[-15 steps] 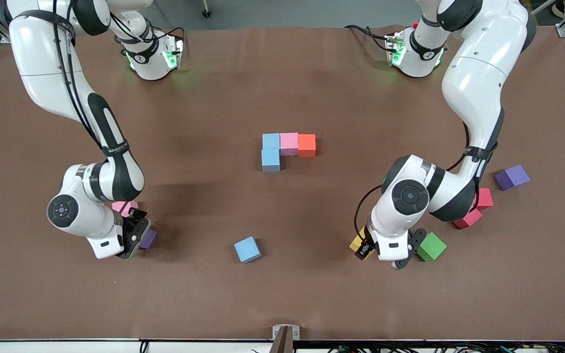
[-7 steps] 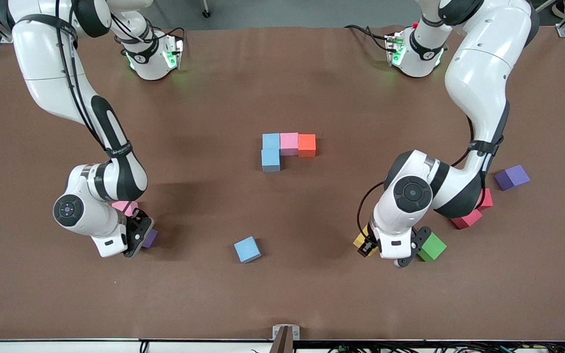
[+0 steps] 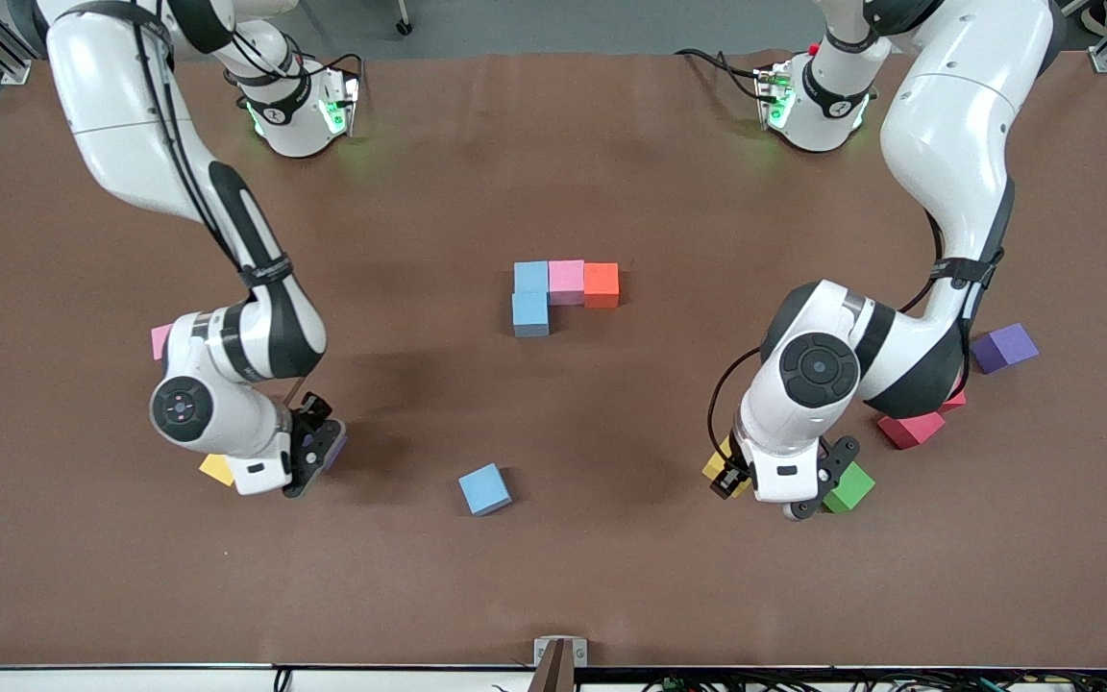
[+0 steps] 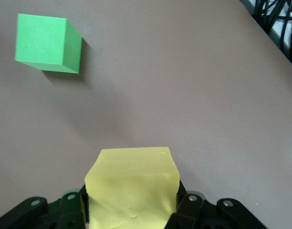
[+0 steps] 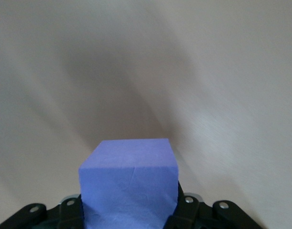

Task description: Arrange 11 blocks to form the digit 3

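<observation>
The started digit 3 sits mid-table: a light blue block (image 3: 531,277), a pink block (image 3: 566,281) and an orange block (image 3: 601,284) in a row, with a second light blue block (image 3: 530,314) joined to the first on the side nearer the front camera. My right gripper (image 3: 316,448) is shut on a purple block (image 3: 334,450), which fills its jaws in the right wrist view (image 5: 129,186). My left gripper (image 3: 732,477) is shut on a yellow block (image 3: 718,466), also seen in the left wrist view (image 4: 131,183). A green block (image 3: 848,488) lies beside the left gripper, also in the left wrist view (image 4: 48,43).
A loose light blue block (image 3: 484,488) lies between the two grippers. Two red blocks (image 3: 911,428) and another purple block (image 3: 1003,347) lie by the left arm. A pink block (image 3: 161,339) and another yellow block (image 3: 217,469) peek out beside the right arm.
My right gripper has moved toward the table's middle with the purple block, uncovering a pink and a yellow block. My left gripper has shifted slightly with the yellow block.
</observation>
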Action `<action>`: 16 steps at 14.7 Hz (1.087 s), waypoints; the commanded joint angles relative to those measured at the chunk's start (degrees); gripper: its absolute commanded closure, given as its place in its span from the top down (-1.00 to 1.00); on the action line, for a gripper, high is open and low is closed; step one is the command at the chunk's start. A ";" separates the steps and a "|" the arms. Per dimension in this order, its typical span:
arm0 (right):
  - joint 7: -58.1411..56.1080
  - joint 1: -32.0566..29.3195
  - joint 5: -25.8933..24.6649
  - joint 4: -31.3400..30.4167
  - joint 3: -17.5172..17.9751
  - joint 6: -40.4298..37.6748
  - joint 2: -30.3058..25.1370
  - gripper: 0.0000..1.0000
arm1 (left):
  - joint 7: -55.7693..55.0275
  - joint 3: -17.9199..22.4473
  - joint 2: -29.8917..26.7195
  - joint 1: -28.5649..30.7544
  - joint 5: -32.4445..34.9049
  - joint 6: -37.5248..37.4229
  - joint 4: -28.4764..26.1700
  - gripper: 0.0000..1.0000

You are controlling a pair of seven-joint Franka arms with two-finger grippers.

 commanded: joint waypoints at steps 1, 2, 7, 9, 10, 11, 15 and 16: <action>13.67 5.09 -0.35 -1.49 -0.15 -1.72 -1.68 -0.82 | 1.04 -0.18 -1.68 0.07 -0.61 -1.51 -0.99 -0.97; 19.21 7.28 -0.35 -1.58 -0.15 -1.55 -1.59 -0.81 | 0.86 -0.18 -1.68 -0.02 -0.69 -1.51 -1.08 -0.97; 46.29 15.82 0.18 -1.49 0.03 -0.58 -0.98 -0.81 | 0.77 -0.45 -1.77 -0.28 -0.61 -2.74 -1.52 -0.97; 53.94 18.63 0.62 -1.32 0.03 1.17 -0.28 -0.75 | 0.69 -0.44 -1.60 -0.72 -0.52 -2.65 -1.52 -0.97; 58.15 19.95 0.79 -1.41 0.03 2.57 0.16 -0.75 | 0.60 -0.44 -1.51 -0.81 -0.52 -2.74 -1.60 -0.97; 60.81 20.92 0.80 -1.32 0.03 3.72 0.77 -0.75 | 0.34 -0.44 -1.42 -0.98 -0.52 -2.74 -1.60 -0.96; 70.74 24.35 0.88 -1.06 0.03 7.94 2.88 -0.76 | -0.97 -0.44 -1.42 -1.07 -1.22 -2.74 -1.95 -0.96; 72.85 25.23 0.80 -0.79 0.03 8.12 3.32 -0.76 | -3.25 -0.44 -1.42 -1.07 -1.66 -2.74 -2.65 -1.00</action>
